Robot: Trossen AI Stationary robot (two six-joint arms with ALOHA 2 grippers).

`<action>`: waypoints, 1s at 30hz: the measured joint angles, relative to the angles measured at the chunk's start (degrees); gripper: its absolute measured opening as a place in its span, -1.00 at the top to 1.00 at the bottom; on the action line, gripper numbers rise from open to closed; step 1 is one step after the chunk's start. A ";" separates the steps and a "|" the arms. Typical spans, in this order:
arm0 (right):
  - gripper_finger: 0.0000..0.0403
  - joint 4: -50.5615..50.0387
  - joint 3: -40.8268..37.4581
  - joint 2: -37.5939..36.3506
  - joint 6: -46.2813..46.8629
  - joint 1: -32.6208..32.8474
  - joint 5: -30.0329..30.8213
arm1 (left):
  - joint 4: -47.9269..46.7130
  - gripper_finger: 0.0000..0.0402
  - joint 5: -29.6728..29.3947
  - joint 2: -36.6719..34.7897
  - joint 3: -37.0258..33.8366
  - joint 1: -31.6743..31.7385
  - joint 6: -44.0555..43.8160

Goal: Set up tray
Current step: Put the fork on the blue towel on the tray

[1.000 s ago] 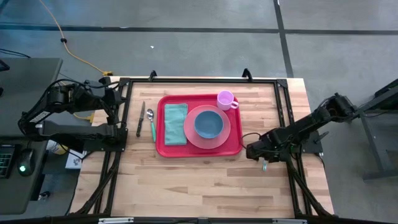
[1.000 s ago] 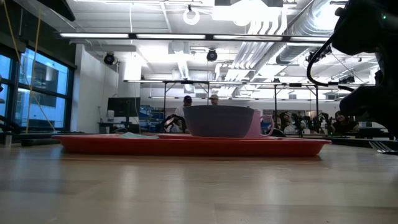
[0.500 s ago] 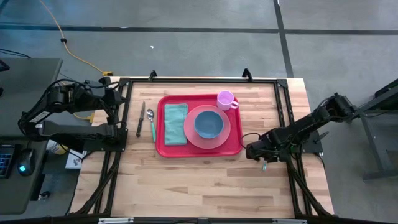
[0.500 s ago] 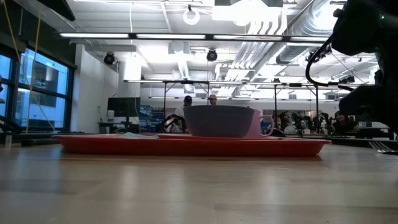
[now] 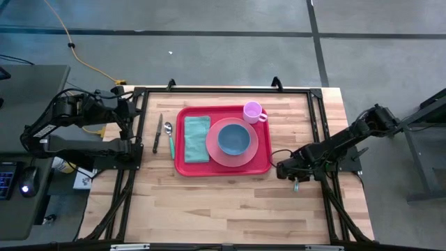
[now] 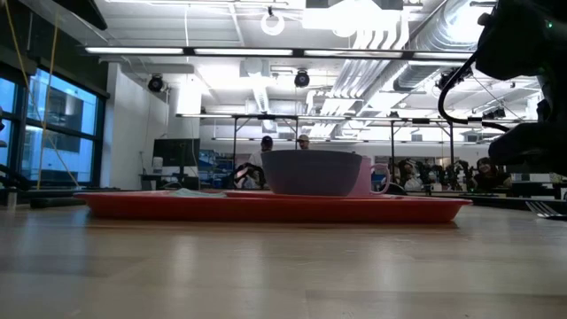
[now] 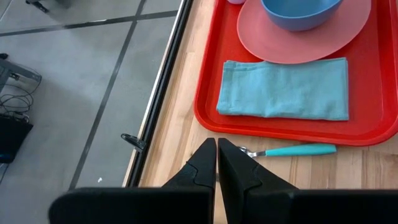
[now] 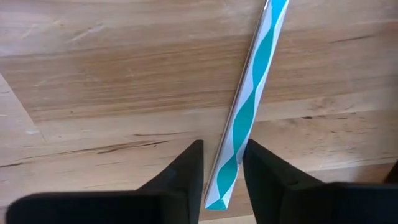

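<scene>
Right claw [image 5: 295, 183] (fingers astride a fork's teal handle [image 8: 245, 112]) sits beside the tray [image 5: 222, 169].

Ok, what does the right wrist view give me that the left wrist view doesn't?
Only the right wrist view shows a fork's teal handle lying on the wood, its near end between the right gripper fingers. Only the left wrist view shows the red tray with napkin, pink plate and blue bowl, a teal-handled spoon, and the left gripper, shut. Both show the wooden table.
</scene>
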 joint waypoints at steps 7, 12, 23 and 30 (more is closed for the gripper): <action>0.77 -0.01 -0.04 0.00 -0.56 0.02 -0.04 | 0.00 0.77 -0.01 0.00 0.00 0.02 0.04; 0.95 0.62 -0.02 0.00 -1.71 0.04 0.01 | -0.02 0.77 -0.02 0.00 0.00 0.01 0.08; 0.96 2.57 -0.16 -2.96 -2.33 0.11 1.88 | -0.02 0.77 -0.03 0.00 0.00 0.00 0.22; 0.96 -1.87 2.73 -5.97 -3.68 0.04 7.72 | 0.00 0.77 -0.03 0.00 0.00 0.00 0.22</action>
